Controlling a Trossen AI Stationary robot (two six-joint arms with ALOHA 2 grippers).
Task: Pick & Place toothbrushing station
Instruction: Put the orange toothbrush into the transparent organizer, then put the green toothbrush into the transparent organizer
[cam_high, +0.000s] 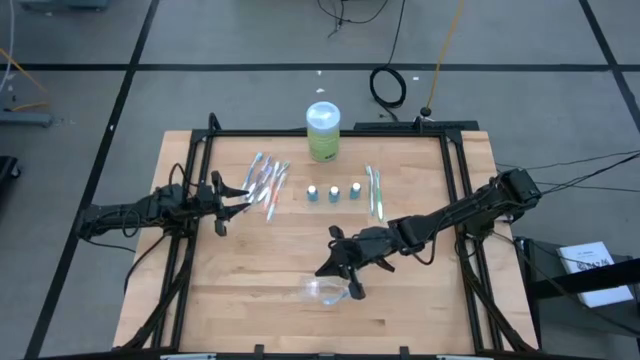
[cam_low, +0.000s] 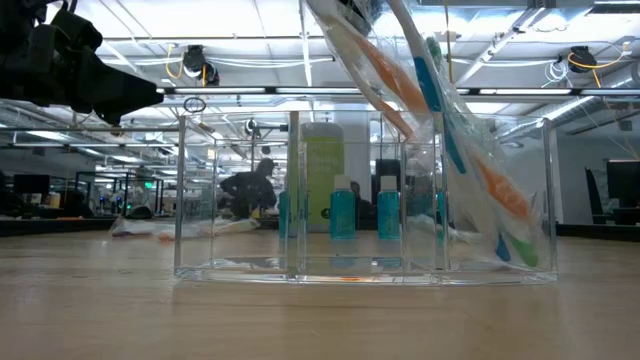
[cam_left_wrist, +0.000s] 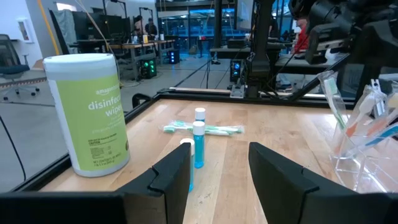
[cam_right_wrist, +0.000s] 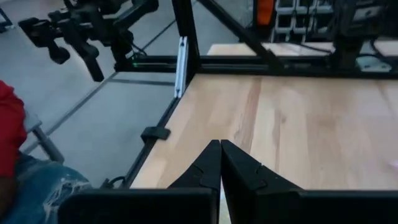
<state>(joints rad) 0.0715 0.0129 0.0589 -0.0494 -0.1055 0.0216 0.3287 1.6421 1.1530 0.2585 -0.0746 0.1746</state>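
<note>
A clear plastic container (cam_high: 322, 291) stands near the table's near edge, with several wrapped toothbrushes (cam_low: 420, 90) leaning in it; it also shows in the left wrist view (cam_left_wrist: 367, 155). More toothbrushes (cam_high: 268, 185) lie flat at the far left, and two (cam_high: 375, 192) lie at the far right. Three small blue-and-white tubes (cam_high: 334, 191) stand upright between them. My left gripper (cam_left_wrist: 217, 186) is open and empty beside the left toothbrushes, pointing toward the tubes (cam_left_wrist: 198, 146). My right gripper (cam_right_wrist: 221, 158) is shut with nothing showing between its fingers, just beyond the container (cam_high: 338, 265).
A green canister of disinfecting wipes (cam_high: 322, 130) stands at the table's far edge, behind the tubes. A black frame (cam_high: 452, 180) runs along the table's sides. Bare wood (cam_high: 250, 270) lies between the left toothbrushes and the near edge.
</note>
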